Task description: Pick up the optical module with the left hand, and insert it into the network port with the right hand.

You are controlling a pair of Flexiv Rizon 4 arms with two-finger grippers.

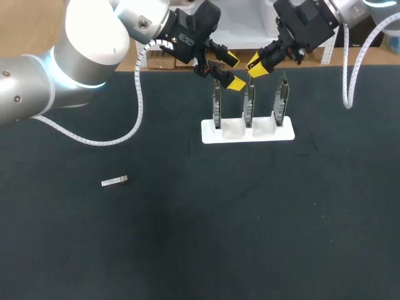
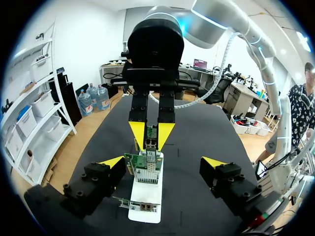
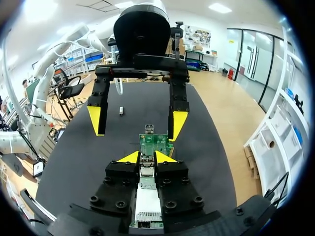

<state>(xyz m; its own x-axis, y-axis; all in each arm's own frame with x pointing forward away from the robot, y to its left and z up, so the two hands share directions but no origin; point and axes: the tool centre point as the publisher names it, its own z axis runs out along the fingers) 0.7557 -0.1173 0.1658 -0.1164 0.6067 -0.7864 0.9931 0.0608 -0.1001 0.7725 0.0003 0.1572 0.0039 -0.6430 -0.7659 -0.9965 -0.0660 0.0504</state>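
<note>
Optical module (image 1: 114,181) lies flat on the dark mat (image 1: 250,237), to the left of the white holder (image 1: 284,133), nearer the robot and well apart from both grippers.

Its long axis runs almost straight across the table, the right end angled slightly away from the robot. Which end is the plug cannot be told, and any print on it is too small to read. The head view shows it plainly, and the right wrist view shows it as a small sliver beyond the left gripper (image 1: 234,72), which hangs spread wide over the holder's three upright cards. The right gripper (image 1: 255,67) is pinched on a silvery part (image 3: 146,171) at the top of the middle card (image 1: 249,106). The left wrist view shows that pinch head-on.
</note>
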